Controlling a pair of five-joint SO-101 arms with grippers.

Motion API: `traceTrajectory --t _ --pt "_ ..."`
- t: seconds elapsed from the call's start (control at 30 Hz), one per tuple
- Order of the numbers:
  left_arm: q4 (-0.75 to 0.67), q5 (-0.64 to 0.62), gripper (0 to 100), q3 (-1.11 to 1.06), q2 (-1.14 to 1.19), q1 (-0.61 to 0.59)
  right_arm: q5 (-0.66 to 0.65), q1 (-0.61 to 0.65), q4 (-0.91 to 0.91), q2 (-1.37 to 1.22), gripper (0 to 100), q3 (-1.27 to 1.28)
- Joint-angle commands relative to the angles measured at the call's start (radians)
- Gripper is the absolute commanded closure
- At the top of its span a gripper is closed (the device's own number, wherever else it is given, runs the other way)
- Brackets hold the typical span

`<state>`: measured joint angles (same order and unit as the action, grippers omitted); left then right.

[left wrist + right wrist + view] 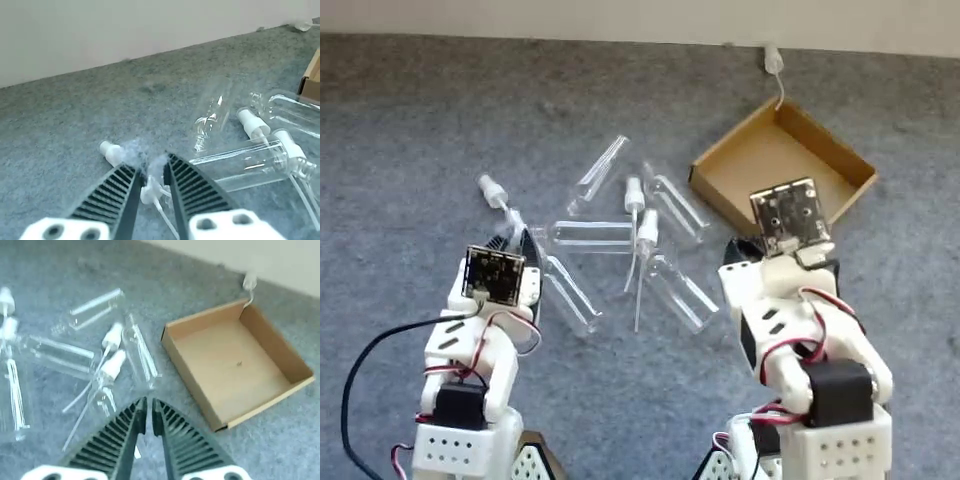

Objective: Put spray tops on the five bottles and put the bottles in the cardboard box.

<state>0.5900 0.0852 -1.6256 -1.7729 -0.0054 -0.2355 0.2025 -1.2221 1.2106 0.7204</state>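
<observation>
Bottles (592, 234), five of them, clear and open-necked, lay scattered on their sides on the grey carpet (420, 120) between the two arms, outside the cardboard box (775, 160) that sat just beyond the right arm. The left gripper (154, 167) was raised above the carpet beside the nearest bottle, its jaws pinching a spray top (149, 192), with a second top (107, 149) lying just past it; two more tops (647, 228) rested among the bottles and a stray one (773, 62) lay just behind the box. The right gripper (149, 402) hung over the carpet near the box, jaws pressed almost together.
</observation>
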Motion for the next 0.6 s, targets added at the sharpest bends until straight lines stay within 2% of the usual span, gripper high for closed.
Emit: traceTrajectory --t 0.0,0.1,0.27,0.47,0.57 --pt "0.02 0.009 100 -0.024 -0.039 -0.018 0.029 -0.015 0.045 0.064 99.1 0.018" --pt "0.021 0.009 100 -0.036 -0.025 -0.013 0.107 -0.015 0.044 0.163 99.2 0.054" --pt "0.041 0.009 100 -0.068 -0.024 -0.013 0.115 -0.013 0.044 0.397 99.2 0.186" --pt "0.25 0.012 99 -0.068 -0.025 -0.019 0.114 -0.013 0.045 0.63 98.9 0.355" --pt "0.351 0.012 99 -0.068 -0.025 -0.019 0.098 -0.013 0.058 0.627 98.8 0.409"
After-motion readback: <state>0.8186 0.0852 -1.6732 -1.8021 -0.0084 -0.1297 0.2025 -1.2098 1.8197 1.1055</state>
